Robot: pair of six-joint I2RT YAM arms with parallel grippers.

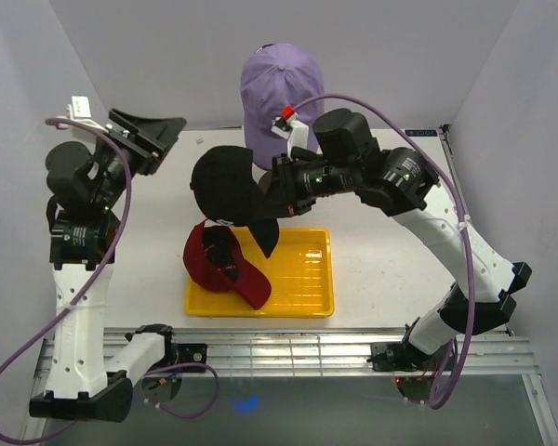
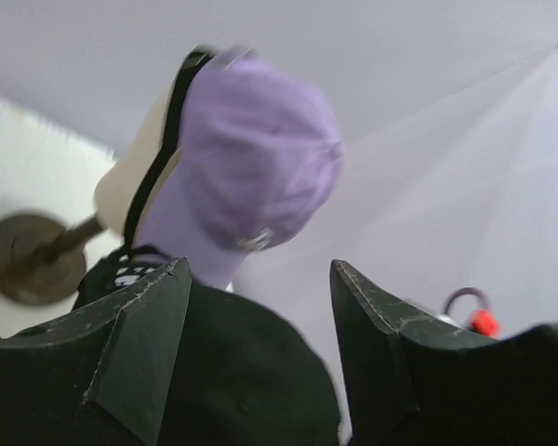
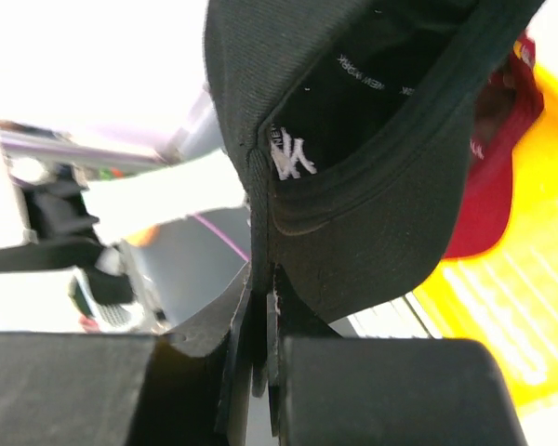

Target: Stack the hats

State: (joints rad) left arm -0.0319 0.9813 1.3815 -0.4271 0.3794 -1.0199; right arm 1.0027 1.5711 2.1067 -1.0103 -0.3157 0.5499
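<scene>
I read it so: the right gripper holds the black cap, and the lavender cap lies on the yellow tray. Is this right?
Not quite. The cap on the yellow tray is the red cap, not the lavender cap, which sits on the mannequin head at the back. The top external view shows this. The right gripper does hold the black cap.

Yellow tray [image 1: 305, 276], cream mannequin head [image 2: 132, 181]

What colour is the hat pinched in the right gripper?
Black. The hat shows best in the right wrist view, with white lettering inside.
</scene>
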